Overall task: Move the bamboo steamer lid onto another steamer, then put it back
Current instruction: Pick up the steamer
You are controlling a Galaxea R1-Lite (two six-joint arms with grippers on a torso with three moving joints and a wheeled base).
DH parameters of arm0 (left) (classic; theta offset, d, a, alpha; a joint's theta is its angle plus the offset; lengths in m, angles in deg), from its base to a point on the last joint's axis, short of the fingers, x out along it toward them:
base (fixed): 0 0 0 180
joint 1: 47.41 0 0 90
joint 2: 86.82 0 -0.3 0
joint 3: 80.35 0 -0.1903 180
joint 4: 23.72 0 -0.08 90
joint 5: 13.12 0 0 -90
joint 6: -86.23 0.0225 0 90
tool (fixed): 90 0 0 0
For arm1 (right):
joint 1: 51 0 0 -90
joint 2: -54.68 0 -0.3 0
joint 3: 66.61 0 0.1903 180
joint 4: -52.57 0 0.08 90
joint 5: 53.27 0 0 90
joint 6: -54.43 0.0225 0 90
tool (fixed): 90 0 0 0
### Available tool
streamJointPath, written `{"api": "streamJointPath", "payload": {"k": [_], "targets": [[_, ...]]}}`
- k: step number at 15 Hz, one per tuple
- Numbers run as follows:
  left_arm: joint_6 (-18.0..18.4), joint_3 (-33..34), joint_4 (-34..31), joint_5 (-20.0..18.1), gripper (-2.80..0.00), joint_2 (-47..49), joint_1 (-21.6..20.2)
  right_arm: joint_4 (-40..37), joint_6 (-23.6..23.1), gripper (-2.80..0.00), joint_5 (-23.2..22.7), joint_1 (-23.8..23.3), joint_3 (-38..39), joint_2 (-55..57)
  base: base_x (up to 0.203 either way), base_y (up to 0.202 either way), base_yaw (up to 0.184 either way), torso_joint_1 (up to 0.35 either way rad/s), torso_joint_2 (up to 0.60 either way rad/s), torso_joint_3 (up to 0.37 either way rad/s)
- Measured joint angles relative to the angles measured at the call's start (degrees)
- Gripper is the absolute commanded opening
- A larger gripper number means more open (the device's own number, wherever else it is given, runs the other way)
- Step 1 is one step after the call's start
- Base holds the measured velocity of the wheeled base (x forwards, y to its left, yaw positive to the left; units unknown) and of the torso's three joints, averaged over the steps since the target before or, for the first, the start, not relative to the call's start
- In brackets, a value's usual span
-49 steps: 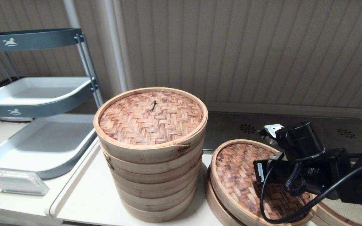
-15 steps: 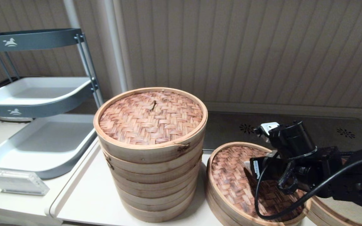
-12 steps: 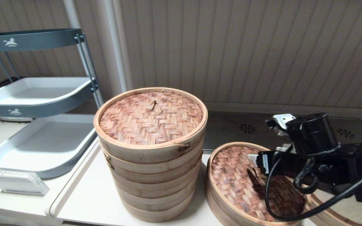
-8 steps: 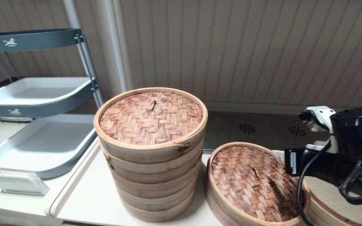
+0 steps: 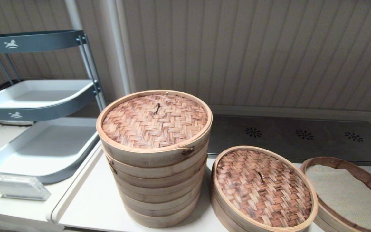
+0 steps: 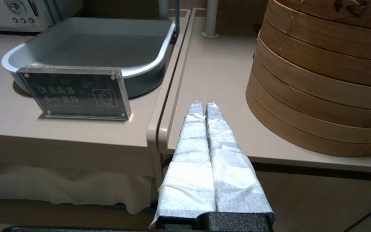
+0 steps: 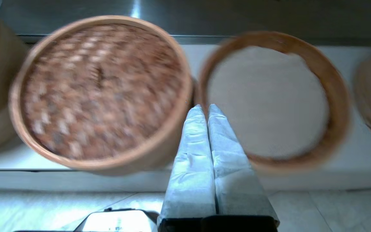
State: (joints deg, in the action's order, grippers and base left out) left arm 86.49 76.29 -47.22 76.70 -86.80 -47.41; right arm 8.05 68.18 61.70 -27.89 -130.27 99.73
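Lid (image 5: pixel 262 185) sits flat on its low steamer base, just right of the tall stack (image 5: pixel 155 154). Other steamer (image 5: pixel 346 196) stands open at far right, cloth liner bare. Judged from the layout, the lid is back on its own base and the task looks finished or all but; whether the transfer leg was done cannot be read from how things lie.

Right gripper (image 7: pixel 204 108) hangs off the counter's front edge, between lid and other steamer, touching neither; fingers pressed together, holding nothing. It is out of the head view. Left gripper (image 6: pixel 201 104) is parked low at the counter (image 6: pixel 217 74) edge, left of the tall stack; fingers likewise closed on nothing.

Materials: lid top is dark brown herringbone weave with a small centre knot, ringed by a pale bamboo band. Other steamer is low, wide, round, with a reddish-brown rim and a matte cream liner. Tall stack has pale smooth tiers and a lighter reddish-tan woven lid. Fingers of both grippers are wrapped in white cloth-like tape.
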Motion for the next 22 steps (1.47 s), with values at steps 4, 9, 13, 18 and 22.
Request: {"api": "streamJointPath", "payload": {"k": [4,9,13,18,22], "targets": [[-0.02,0.0,0.0,-0.01,-2.8,0.0,0.0,-13.08,-2.24,-2.8,0.67,-7.67,1.89,-17.5,0.0,0.0,0.0,0.0,0.0,0.0],[-0.02,0.0,-0.02,0.0,-2.8,0.0,0.0,-18.52,-0.3,-2.8,3.2,-14.3,7.36,-27.74,0.0,0.0,0.0,0.0,0.0,0.0],[0.0,0.0,0.02,0.02,-2.8,0.0,0.0,-17.11,-4.07,-2.8,-1.33,-20.2,13.27,-31.37,0.0,0.0,0.0,0.0,0.0,0.0],[0.0,0.0,0.02,0.02,-2.8,0.0,0.0,2.13,-15.71,-2.8,-16.43,-22.06,28.53,-40.81,0.0,0.0,0.0,0.0,0.0,0.0],[-0.01,0.0,0.0,0.0,-2.8,0.0,0.0,11.89,-17.73,-2.8,-26.23,-22.19,35.53,-44.25,0.0,0.0,0.0,0.0,0.0,0.0]]}}
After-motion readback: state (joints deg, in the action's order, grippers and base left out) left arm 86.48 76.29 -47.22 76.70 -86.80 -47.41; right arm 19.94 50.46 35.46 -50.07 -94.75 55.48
